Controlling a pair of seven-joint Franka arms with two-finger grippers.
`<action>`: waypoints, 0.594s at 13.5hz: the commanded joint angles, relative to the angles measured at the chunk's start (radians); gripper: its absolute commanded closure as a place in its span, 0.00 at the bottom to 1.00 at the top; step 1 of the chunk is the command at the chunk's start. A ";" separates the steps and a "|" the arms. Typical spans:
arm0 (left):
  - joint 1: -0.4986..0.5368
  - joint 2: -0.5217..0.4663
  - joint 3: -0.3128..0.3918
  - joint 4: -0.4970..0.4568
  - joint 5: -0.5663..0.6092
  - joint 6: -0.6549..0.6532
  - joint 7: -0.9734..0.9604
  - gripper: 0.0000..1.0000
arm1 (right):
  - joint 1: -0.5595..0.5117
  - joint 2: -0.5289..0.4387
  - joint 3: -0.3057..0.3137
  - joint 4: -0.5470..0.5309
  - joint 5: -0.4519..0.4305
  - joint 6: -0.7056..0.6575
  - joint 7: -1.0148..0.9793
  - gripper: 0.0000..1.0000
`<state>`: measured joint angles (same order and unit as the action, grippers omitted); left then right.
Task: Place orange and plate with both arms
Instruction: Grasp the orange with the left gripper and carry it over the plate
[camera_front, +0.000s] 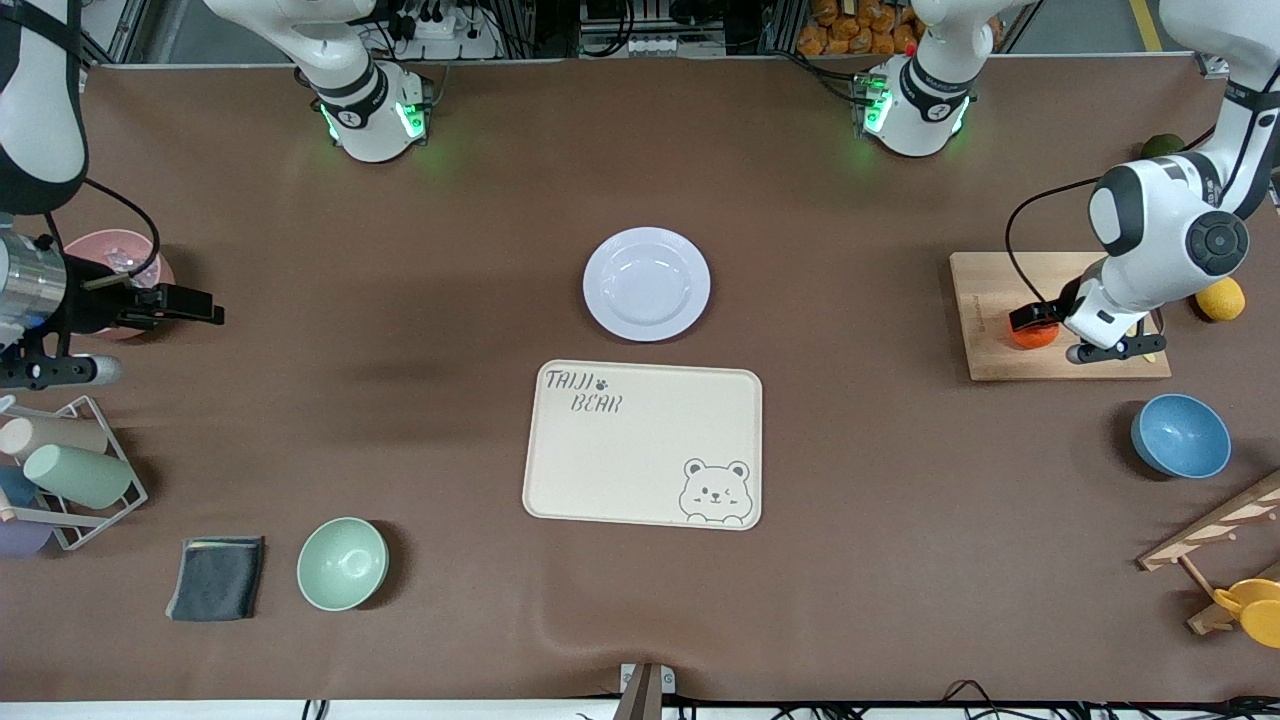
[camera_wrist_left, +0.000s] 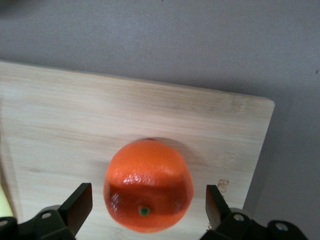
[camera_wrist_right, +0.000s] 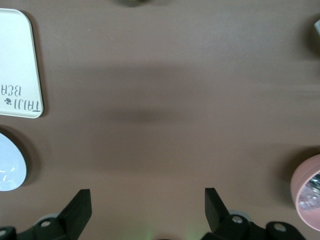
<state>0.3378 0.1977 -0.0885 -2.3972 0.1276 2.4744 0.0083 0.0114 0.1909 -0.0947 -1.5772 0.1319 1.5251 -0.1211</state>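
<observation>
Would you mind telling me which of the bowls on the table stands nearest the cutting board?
The blue bowl, toward the left arm's end of the table. It sits just nearer the front camera than the cutting board; the green bowl and pink bowl stand toward the right arm's end.

orange (camera_front: 1035, 335) on cutting board (camera_front: 1000, 300) at left arm's end, plate (camera_front: 647, 283) mid-table, tray (camera_front: 643, 443) nearer the camera

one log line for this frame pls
left hand open, straddling orange on cutting board | right hand open, moving over bare table | plate untouched
</observation>
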 joint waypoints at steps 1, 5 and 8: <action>0.013 0.022 -0.008 0.000 0.047 0.032 0.005 0.00 | -0.021 0.005 0.007 -0.018 0.044 0.004 0.015 0.00; 0.013 0.048 -0.008 0.000 0.049 0.053 0.005 0.00 | -0.024 0.019 0.007 -0.035 0.103 -0.002 0.014 0.00; 0.013 0.052 -0.008 0.003 0.049 0.054 0.005 0.24 | -0.025 0.032 0.007 -0.064 0.167 0.007 0.012 0.00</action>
<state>0.3383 0.2455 -0.0885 -2.3971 0.1514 2.5123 0.0083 0.0052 0.2194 -0.0985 -1.6181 0.2475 1.5254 -0.1209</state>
